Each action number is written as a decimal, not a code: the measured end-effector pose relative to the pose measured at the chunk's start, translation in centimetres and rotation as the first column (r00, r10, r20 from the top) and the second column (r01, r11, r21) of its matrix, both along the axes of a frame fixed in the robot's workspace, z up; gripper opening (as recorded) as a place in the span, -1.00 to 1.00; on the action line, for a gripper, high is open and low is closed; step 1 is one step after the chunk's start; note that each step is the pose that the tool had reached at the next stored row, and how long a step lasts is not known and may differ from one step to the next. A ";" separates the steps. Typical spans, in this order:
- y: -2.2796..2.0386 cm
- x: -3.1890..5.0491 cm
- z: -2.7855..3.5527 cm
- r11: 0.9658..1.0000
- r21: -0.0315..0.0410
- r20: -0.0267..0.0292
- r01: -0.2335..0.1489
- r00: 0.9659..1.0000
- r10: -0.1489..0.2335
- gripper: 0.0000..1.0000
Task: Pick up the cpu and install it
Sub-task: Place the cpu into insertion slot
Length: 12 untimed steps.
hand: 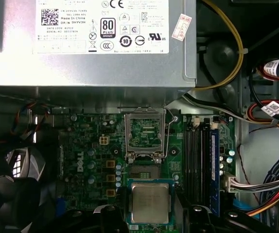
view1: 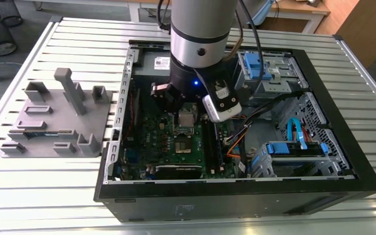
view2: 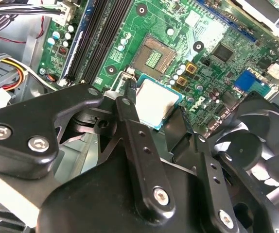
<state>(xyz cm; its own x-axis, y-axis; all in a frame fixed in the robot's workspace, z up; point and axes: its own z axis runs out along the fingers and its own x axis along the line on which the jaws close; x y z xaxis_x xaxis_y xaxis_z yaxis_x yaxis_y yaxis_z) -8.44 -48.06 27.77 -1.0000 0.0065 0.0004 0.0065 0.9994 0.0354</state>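
Observation:
The cpu (view2: 155, 103) is a small square chip with a silver top and green edge, held flat between my gripper's (view2: 156, 104) two black fingers (view2: 130, 116). In the first wrist view the cpu (hand: 150, 203) hangs just beside the open socket (hand: 142, 172), whose metal frame (hand: 144, 133) is flipped up. The socket (view2: 153, 57) lies bare on the green motherboard, a little ahead of the chip. In the exterior view my gripper (view1: 186, 120) is lowered inside the computer case with the cpu (view1: 186, 117) over the board, just above the socket (view1: 182, 145).
The black computer case (view1: 240, 193) lies open on a slatted metal table. A grey fixture plate (view1: 57, 122) stands at the exterior view's left. Around the socket are the power supply (hand: 100, 43), memory slots (hand: 198, 160), a black fan (view2: 256, 145) and cable bundles (hand: 270, 179).

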 end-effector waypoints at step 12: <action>-0.06 -0.03 -1.19 1.000 -0.003 0.000 0.000 1.000 0.000 -0.06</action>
